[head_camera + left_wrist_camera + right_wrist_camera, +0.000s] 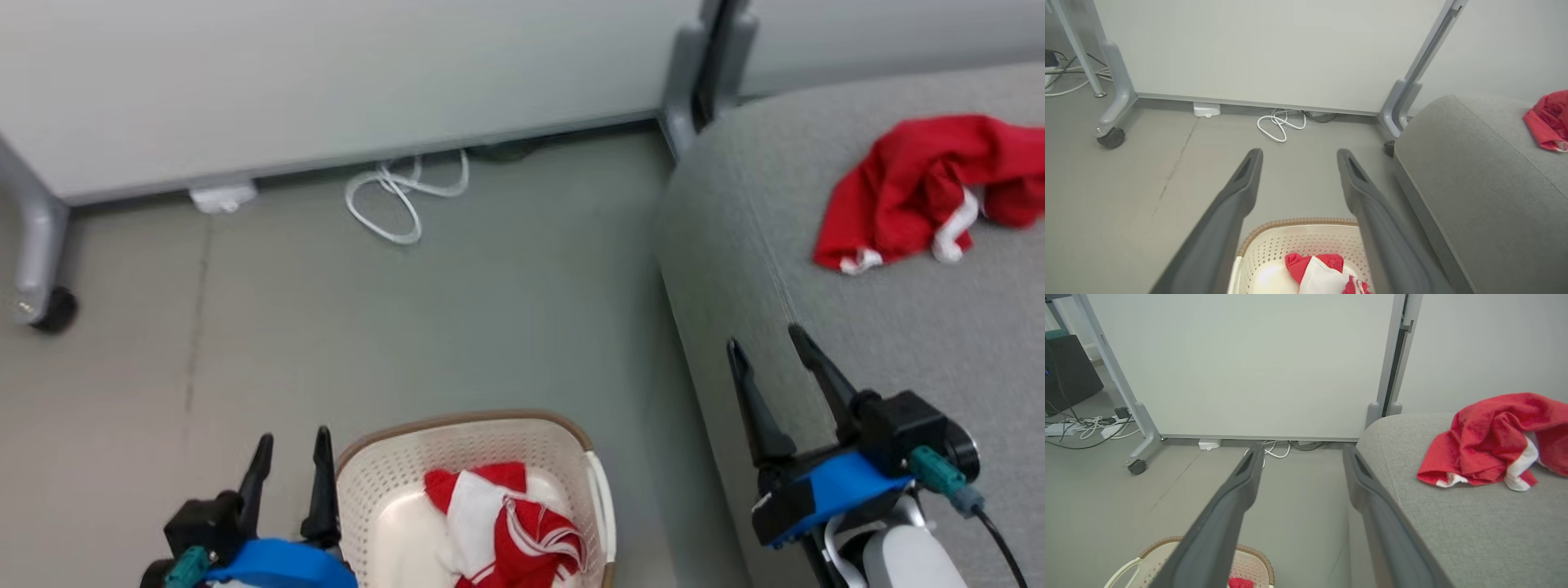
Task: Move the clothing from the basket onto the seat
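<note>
A plain red garment with white trim (914, 192) (1490, 441) (1549, 120) lies crumpled on the light-grey seat (882, 343) (1453, 522) (1474, 183) at the right. The red and white striped garment (510, 523) (1325, 273) lies inside the cream basket (392, 482) (1274, 253) (1251, 563) on the floor at the bottom centre. My left gripper (291, 453) (1299, 157) is open beside the basket's left rim, holding nothing. My right gripper (767, 343) (1300, 451) is open and empty above the seat's left edge.
A white partition panel on grey wheeled legs (41, 245) (702, 73) stands at the back. A coiled white cable (400, 196) and a small white box (220, 198) lie at its foot. Grey floor (326, 327) stretches between partition, basket and seat. More cables (1086, 428) lie far left.
</note>
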